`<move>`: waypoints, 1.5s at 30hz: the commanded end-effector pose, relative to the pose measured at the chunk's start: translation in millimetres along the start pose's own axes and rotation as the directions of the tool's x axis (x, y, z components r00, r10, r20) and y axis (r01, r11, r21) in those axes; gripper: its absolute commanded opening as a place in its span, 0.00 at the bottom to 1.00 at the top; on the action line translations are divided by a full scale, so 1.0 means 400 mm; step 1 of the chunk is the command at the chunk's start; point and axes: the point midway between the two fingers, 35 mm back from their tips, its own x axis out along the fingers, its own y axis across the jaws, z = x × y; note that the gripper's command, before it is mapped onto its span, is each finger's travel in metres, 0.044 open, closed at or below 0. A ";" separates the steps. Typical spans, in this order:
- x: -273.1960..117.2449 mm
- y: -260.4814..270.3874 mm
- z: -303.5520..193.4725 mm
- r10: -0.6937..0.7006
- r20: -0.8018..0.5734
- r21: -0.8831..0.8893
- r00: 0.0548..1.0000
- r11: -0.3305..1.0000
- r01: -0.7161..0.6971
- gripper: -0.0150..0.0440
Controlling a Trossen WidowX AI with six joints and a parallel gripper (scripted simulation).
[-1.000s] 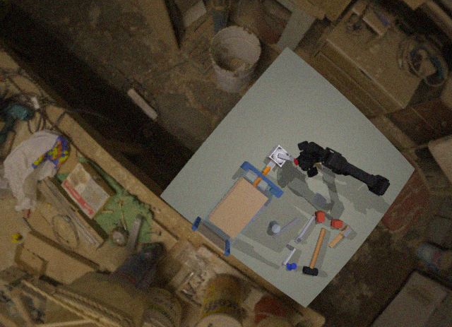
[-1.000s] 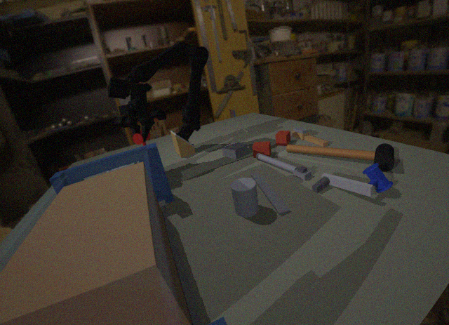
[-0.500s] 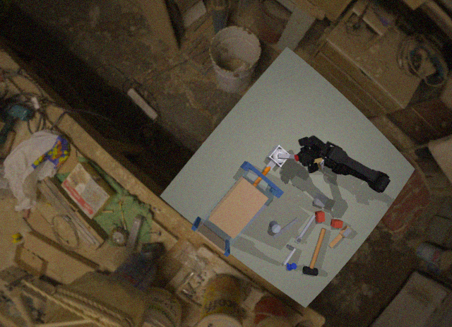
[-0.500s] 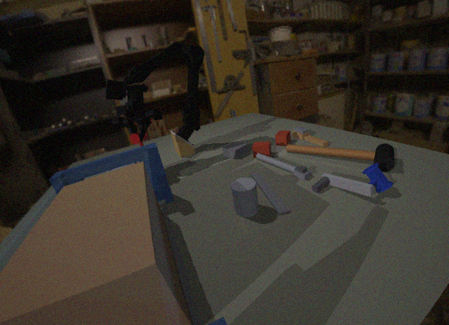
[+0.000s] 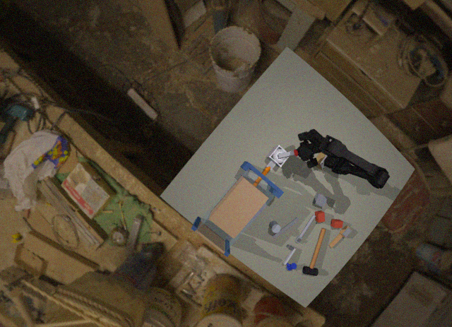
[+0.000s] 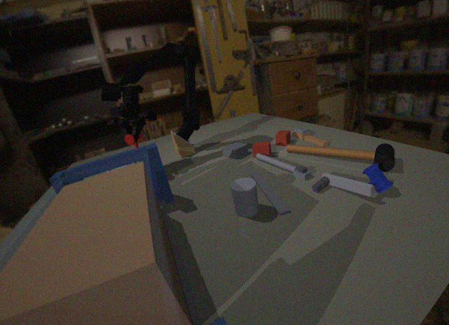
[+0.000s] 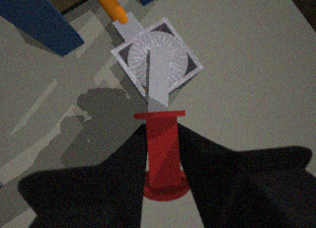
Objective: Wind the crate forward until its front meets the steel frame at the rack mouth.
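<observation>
My gripper [image 5: 298, 152] [image 7: 159, 126] is shut on the red grip of the winch handle [image 5: 296, 152] [image 6: 129, 139] [image 7: 163, 151]. The handle's grey arm reaches over the winch [image 5: 276, 152] [image 7: 180, 60], its far end above the middle of the round top; the key and hole are hidden beneath it. An orange strap [image 5: 262, 176] [image 7: 111, 6] runs from the winch toward the crate [image 5: 239, 207] [image 6: 90, 220]. The crate looks flat inside the clear-panelled cubby. In the top view a gap shows between its front and the blue frame [image 5: 270, 183] [image 6: 109, 156].
A tan wedge [image 5: 320, 159] [image 6: 182, 147] stands near the arm. A grey block [image 5: 320, 199] [image 6: 233, 149], red blocks [image 5: 319, 216] [image 6: 262, 149], a grey cylinder [image 5: 274, 227] [image 6: 244, 198], a mallet [image 5: 318, 246] [image 6: 333, 152] and a blue spool [image 5: 291, 266] [image 6: 377, 177] lie beyond.
</observation>
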 end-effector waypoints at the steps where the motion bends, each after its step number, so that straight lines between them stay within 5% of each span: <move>1: 0.006 -0.032 -0.001 -0.025 -0.016 -0.013 1.000 1.000 0.024 0.25; 45: 0.027 -0.183 0.058 -0.029 -0.014 -0.014 0.999 0.999 0.029 0.25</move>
